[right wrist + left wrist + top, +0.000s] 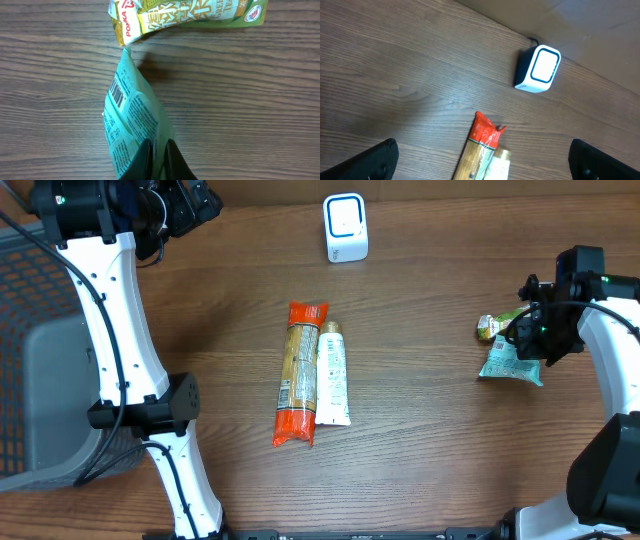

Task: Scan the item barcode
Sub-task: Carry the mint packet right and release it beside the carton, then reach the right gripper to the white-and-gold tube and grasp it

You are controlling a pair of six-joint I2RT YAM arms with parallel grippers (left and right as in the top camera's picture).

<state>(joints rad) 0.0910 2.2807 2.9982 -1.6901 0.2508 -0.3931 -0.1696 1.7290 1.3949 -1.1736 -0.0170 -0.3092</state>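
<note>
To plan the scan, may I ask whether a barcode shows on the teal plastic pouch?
Yes, the right wrist view shows a black barcode on the teal plastic pouch.

Tube (333, 376) beside pasta pack (299, 375), on right; scanner (346, 227) behind; pouch (503, 364) far right.

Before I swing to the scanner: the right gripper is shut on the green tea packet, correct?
No. The right gripper is shut on the teal pouch, as the right wrist view shows; the green tea packet lies ungripped.
</note>
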